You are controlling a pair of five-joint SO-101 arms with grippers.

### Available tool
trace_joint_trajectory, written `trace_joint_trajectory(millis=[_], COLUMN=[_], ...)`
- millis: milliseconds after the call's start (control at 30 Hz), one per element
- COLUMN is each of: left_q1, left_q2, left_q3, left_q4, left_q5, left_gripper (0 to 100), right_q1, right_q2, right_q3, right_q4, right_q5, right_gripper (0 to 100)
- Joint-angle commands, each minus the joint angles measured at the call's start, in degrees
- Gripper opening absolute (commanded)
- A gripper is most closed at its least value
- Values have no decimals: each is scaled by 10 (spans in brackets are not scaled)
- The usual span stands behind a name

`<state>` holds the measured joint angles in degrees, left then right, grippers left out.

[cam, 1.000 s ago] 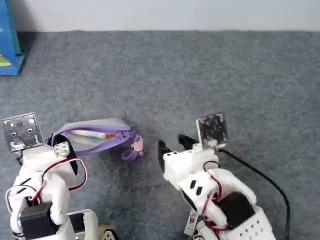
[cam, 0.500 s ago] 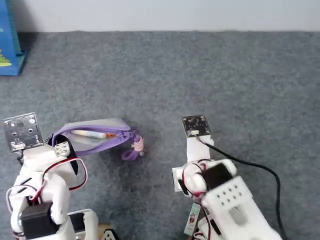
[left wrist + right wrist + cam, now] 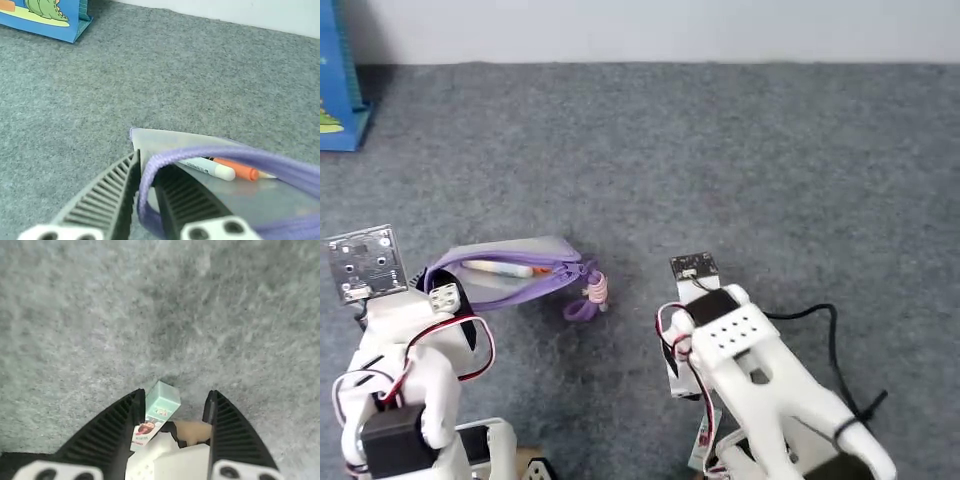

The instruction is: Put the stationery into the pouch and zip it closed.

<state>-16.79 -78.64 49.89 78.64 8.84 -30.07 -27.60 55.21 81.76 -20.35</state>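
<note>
High view: pouch lengthwise side to side

table cover: grey fibrous cloth, matt, rough | pouch: translucent smooth plastic, slight sheen | zip tape: purple woven cloth | pens: smooth plastic | left gripper: ribbed matt dark plastic | right arm shell: smooth white plastic

No legible txt/nos. anywhere; perhaps tiny print on mint box label, too blurred.
</note>
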Motion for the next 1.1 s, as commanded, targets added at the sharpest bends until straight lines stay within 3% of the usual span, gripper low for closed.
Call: trace_joint_trajectory(millis=[0,633,833,1067], left_q1=[2,2,2,2], left_q2=[7,7,7,7], left_q3=[0,0,1,6], left_q4=[-11,-11,-11,-11], left_q5=[-5,-5,-5,-5], left_gripper=[12,12,12,12], right_q1=[4,9,92,174], right_q2=[29,160,148,86], right_q3=[-30,-55,-57,-58], right_q4=[3,-8,-73,-108], right_q5=[-6,-33,-27,39], right_gripper=[187,187,187,187])
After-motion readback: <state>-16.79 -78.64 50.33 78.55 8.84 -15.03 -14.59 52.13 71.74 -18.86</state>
